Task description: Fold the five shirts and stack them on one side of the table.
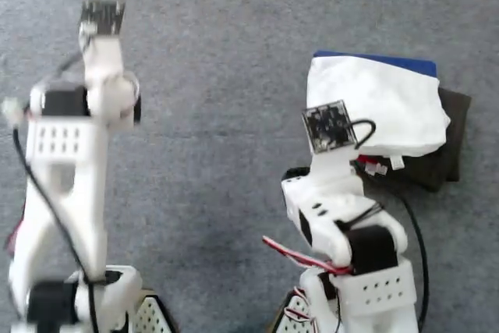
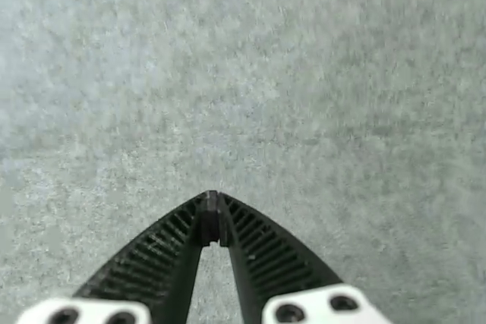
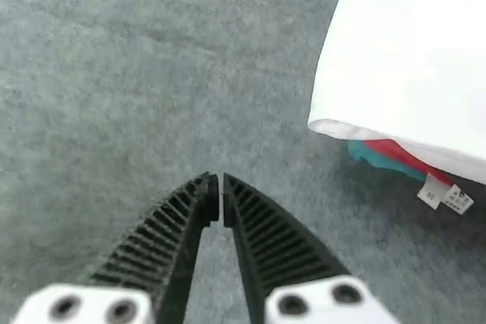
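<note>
Two hands we see pinched together and empty, left hand (image 2: 211,218), right hand (image 3: 215,199), above grey surface (image 1: 218,76), folded shirts (image 1: 378,107) stacked near its right edge, white tags (image 3: 444,196) too small to read.

My left arm (image 1: 66,161) is stretched far out from its base. My left claw (image 2: 211,218) is closed, its tips meeting with nothing between them. My right arm (image 1: 339,216) is bent in nearer its base, and my right claw (image 3: 220,196) is likewise closed on nothing.
</note>
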